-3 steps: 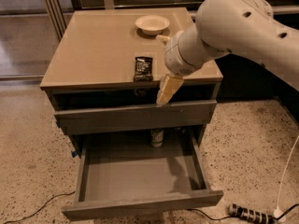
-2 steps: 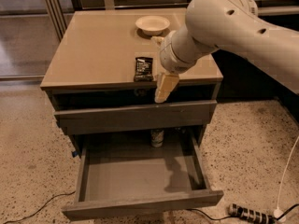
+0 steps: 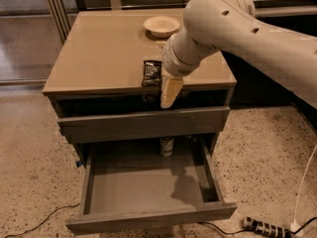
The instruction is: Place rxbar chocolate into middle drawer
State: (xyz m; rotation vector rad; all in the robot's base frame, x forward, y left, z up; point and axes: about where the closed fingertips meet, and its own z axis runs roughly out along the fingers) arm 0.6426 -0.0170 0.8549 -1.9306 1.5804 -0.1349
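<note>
The rxbar chocolate (image 3: 152,72), a flat black wrapper with white lettering, lies near the front edge of the tan cabinet top (image 3: 99,58). My gripper (image 3: 168,97) hangs just to its right, pointing down over the cabinet's front edge, and its cream tip covers part of the gap under the top. It is beside the bar and holds nothing that I can see. The middle drawer (image 3: 138,187) is pulled out wide at the bottom, with a bare grey floor. A small can (image 3: 166,146) stands at the drawer's back.
A cream bowl (image 3: 161,26) sits at the back of the cabinet top. A closed grey drawer front (image 3: 143,124) lies above the open drawer. A power strip (image 3: 265,227) and cables lie on the speckled floor, front right. My bulky arm (image 3: 237,29) spans the right side.
The gripper and arm have shifted a little to the left, closer to the rxbar chocolate. The bar, bowl and drawer have not moved.
</note>
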